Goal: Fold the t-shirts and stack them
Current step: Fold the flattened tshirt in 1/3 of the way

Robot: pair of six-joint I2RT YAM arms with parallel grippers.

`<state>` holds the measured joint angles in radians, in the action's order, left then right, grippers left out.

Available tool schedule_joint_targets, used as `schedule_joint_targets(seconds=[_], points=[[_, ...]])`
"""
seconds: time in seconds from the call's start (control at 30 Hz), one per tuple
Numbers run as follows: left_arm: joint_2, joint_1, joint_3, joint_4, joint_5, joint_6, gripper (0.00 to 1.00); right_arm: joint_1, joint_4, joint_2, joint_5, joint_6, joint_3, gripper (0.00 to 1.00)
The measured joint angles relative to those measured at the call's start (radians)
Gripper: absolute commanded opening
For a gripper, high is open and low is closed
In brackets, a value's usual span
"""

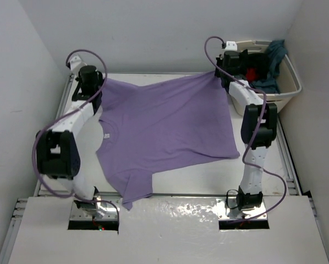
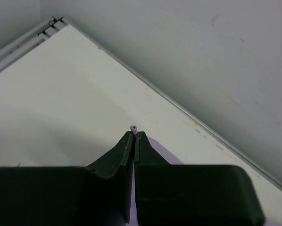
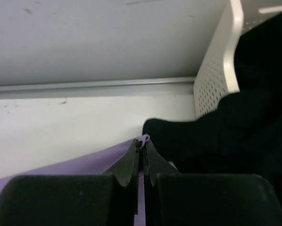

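The lavender purple t-shirt lies spread across the table, its far edge stretched between both grippers. My left gripper is shut on the far left corner; a bit of purple cloth pokes past the fingertips. My right gripper is shut on the far right corner, purple cloth trailing left from the jaws. The black t-shirt hangs over the basket's side right beside my right gripper. The teal blue t-shirt and the red t-shirt lie in the basket.
The cream laundry basket stands at the far right corner, its perforated wall close to my right gripper. Walls bound the table on the far side and both sides. A metal rail runs along the far edge.
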<state>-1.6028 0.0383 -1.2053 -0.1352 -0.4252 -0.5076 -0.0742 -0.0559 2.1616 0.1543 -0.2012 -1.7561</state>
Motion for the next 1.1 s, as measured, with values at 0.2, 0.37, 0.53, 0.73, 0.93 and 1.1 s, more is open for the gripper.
schedule_joint_targets(seconds=[0.2, 0.37, 0.53, 0.73, 0.93, 1.1], points=[[-0.207, -0.023, -0.187, 0.011, 0.034, 0.075, 0.0, 0.0, 0.019, 0.113, -0.011, 0.019, -0.091, 0.0], [-0.199, -0.026, -0.166, 0.008, 0.108, 0.093, 0.0, 0.0, 0.014, 0.112, -0.024, 0.026, -0.042, 0.0], [-0.05, -0.026, 0.032, 0.008, 0.143, 0.082, 0.0, 0.0, -0.001, 0.032, -0.024, 0.037, 0.114, 0.0], [0.222, -0.026, 0.299, 0.013, 0.177, 0.021, 0.0, 0.001, -0.039, -0.158, -0.023, 0.044, 0.359, 0.0], [0.441, -0.026, 0.54, 0.053, 0.2, -0.061, 0.0, 0.002, -0.076, -0.308, -0.006, 0.047, 0.514, 0.0], [0.652, -0.025, 0.697, 0.14, 0.209, -0.112, 0.0, 0.007, -0.097, -0.381, -0.012, 0.043, 0.64, 0.0]])
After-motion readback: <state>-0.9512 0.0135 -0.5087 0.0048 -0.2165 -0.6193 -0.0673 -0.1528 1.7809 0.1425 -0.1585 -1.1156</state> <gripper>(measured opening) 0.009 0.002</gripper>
